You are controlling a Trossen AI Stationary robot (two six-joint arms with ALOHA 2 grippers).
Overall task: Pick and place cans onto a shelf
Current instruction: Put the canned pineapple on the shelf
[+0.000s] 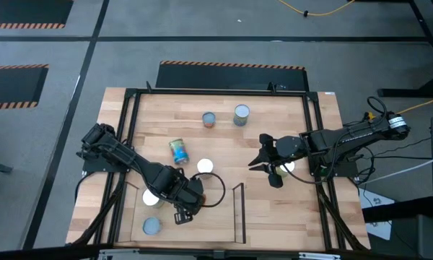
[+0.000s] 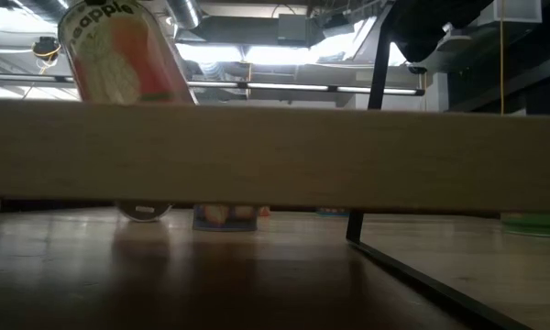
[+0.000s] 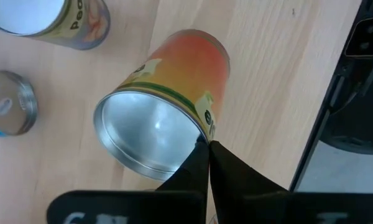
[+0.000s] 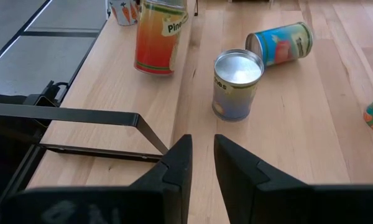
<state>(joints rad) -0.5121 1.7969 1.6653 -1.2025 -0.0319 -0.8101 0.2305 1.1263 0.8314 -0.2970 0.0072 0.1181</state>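
Observation:
My left gripper (image 3: 206, 148) is shut, pointing steeply down over the shelf (image 2: 348, 156) at the table's near left, its tips at an orange-labelled can (image 3: 180, 68). That can leans tilted above the shelf board (image 2: 119, 55). Two more cans, one white-topped (image 3: 43, 18) and one grey-topped (image 3: 9, 109), stand upright on the shelf beside it. My right gripper (image 4: 202, 155) hovers open above the table right of centre (image 1: 263, 160), with nothing between its fingers. Ahead of it are an upright silver-topped can (image 4: 236, 84) and a blue can (image 4: 280, 43) lying on its side. My left gripper touches the rim (image 3: 202, 134) of the orange can's silver upper end with its shut fingertips, coming from above. Whether the rim lies between the tips or only against them, I cannot tell. The can is tilted, its lower end down on the wood of the shelf.
Two more cans (image 1: 208, 119) (image 1: 241, 114) stand upright toward the table's far side. Another white-topped can (image 1: 287, 167) sits under my right arm. A thin black rail (image 1: 238, 213) edges the shelf's right end. The upright silver-topped can and the black rail stand between the two grippers.

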